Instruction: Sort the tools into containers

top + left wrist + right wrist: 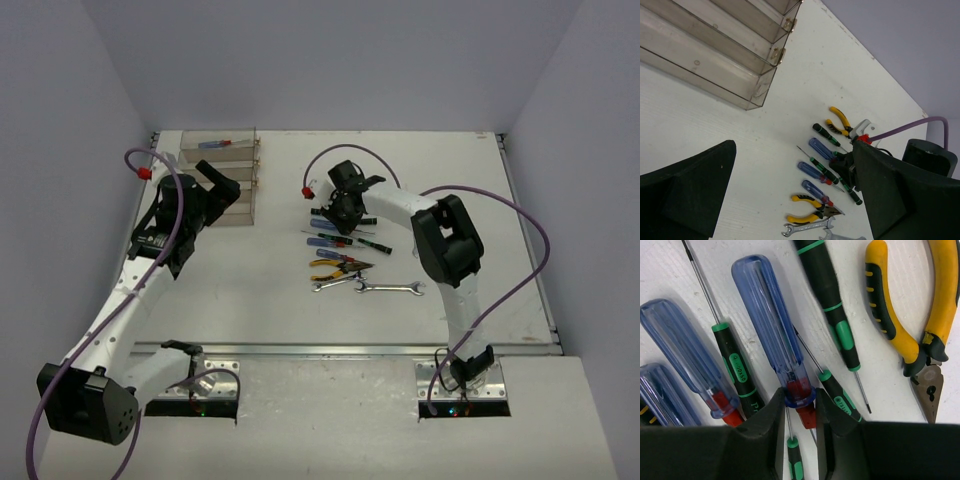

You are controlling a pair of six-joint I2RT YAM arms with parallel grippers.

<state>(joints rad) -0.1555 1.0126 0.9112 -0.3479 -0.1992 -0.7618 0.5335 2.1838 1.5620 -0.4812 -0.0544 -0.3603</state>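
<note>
Top view: the containers (247, 205) sit upper left on the table (250, 290). One screwdriver (215, 144) lies in the topmost bin. The other tools (345, 262) are bunched at centre, unsorted. The left pincer (218, 183) hangs by the containers and the right pincer (343, 213) is over the bunch.

Left wrist: its fingers are spread wide, holding nothing.

Right wrist: the right pincer pinches a blue-handled screwdriver (771, 320) at its red collar, not yet lifted.

We judge the sorting barely begun.
</note>
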